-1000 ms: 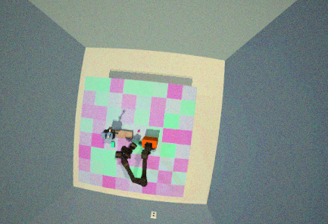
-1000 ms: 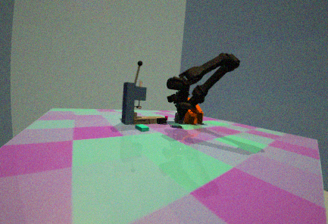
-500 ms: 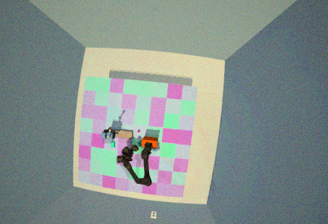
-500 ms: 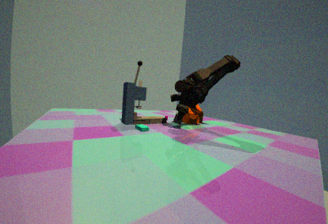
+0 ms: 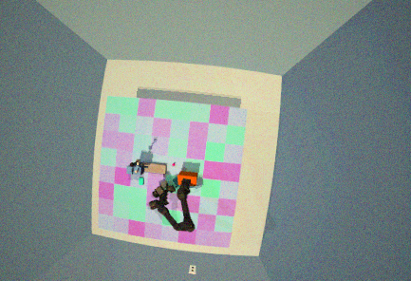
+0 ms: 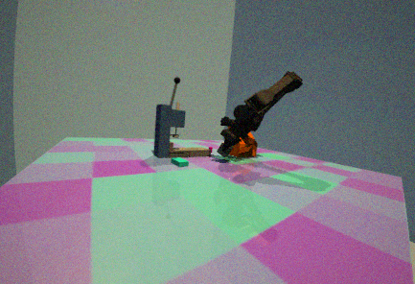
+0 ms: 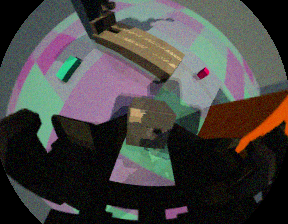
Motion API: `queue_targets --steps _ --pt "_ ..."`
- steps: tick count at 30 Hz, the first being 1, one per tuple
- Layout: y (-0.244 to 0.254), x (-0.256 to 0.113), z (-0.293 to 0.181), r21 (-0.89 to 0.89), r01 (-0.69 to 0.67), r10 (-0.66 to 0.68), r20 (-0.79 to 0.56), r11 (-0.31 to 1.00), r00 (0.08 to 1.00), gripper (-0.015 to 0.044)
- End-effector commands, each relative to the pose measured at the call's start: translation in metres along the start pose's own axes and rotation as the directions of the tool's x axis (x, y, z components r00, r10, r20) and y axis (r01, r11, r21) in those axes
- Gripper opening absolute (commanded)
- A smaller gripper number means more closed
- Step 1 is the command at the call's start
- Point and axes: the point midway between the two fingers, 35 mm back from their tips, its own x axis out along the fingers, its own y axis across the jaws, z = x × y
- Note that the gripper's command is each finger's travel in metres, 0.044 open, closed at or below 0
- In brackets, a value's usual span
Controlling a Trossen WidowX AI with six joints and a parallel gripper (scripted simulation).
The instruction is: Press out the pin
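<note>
The blue-grey press (image 5: 135,168) (image 6: 163,130) stands left of the arm, with its lever (image 6: 174,93) raised. A thin punch (image 6: 175,130) hangs above the near end of the long tan bed (image 5: 157,168) (image 6: 192,152) (image 7: 145,49). My gripper (image 5: 168,185) (image 7: 147,119) is shut on a grey-brown block, seen in the wrist view (image 7: 151,117). The block is off the bed, beyond its open right end. Dark arm parts hide the block in the exterior view. The block's pin is not clear, and I cannot make out the cup.
A flat teal piece (image 5: 141,180) (image 6: 179,162) (image 7: 69,69) lies beside the press. A small red piece (image 5: 174,164) (image 6: 211,150) (image 7: 203,73) lies past the bed's right end. An orange box (image 5: 188,177) (image 6: 248,146) (image 7: 235,117) is at the arm's base.
</note>
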Motion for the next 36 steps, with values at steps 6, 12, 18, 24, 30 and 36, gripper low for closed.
queue_targets --steps 6,12,18,24,30,36 --pt "0.003 -0.003 0.001 0.042 -0.029 0.028 0.030 0.999 0.999 0.0000" --pt "0.003 0.000 -0.001 0.043 -0.024 0.020 0.102 0.999 0.995 0.0000" --pt "0.003 0.002 -0.003 0.043 -0.028 0.021 0.160 0.999 0.987 0.0000" --pt "0.003 0.006 -0.005 0.045 -0.025 0.013 0.245 0.999 0.969 0.0000" --pt "0.003 0.008 -0.006 0.044 -0.027 0.013 0.295 0.999 0.955 0.0000" --pt "0.003 0.013 -0.009 0.045 -0.027 0.007 0.393 0.999 0.919 0.0000"
